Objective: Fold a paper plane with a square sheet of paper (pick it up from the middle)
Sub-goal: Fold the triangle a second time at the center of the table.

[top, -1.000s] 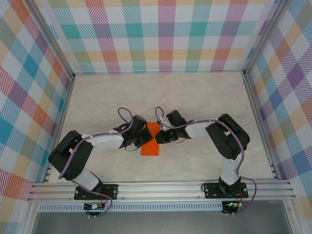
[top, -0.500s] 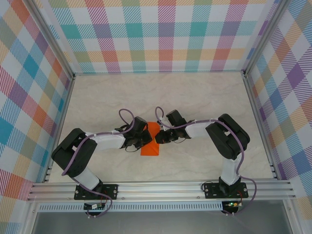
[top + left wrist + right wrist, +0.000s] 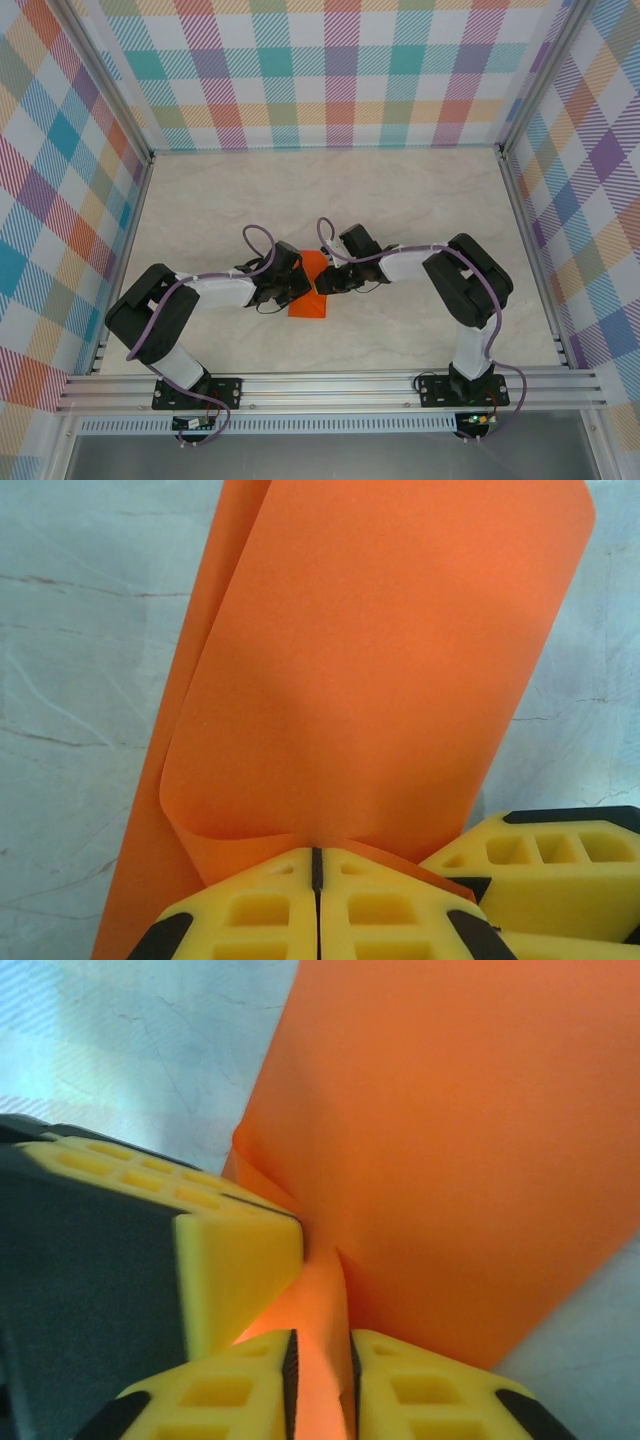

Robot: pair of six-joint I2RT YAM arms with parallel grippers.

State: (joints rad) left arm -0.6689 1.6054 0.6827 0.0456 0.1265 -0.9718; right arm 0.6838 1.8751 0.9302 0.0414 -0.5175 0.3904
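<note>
Down at six o'clock in the top view, the aluminium rail (image 3: 330,385) carries both bases, and the two arms bend inward over the table (image 3: 420,200). Left gripper (image 3: 296,289) comes at the orange paper (image 3: 309,306) from nine o'clock, right gripper (image 3: 322,283) from three o'clock, tips nearly nose to nose. The paper sits just toward seven o'clock of the table's middle, a narrow folded strip running from six to twelve between the two tips.

On the left wrist camera the yellow fingers (image 3: 250,910) are pressed flush with only a hairline seam between them, and the paper comes straight out of that seam, so the left is clamped on the paper. From the pinch two layers sweep toward twelve o'clock, the upper one curling up, the lower one against the marbled top. A yellow finger (image 3: 540,855) of the right gripper sits just beside, at four o'clock.

On the right wrist camera the jaws stand a crack apart with a ridge of orange in the gap. I cannot tell whether the pads press on it.

Far off at twelve o'clock stands the checked wall (image 3: 330,70).
</note>
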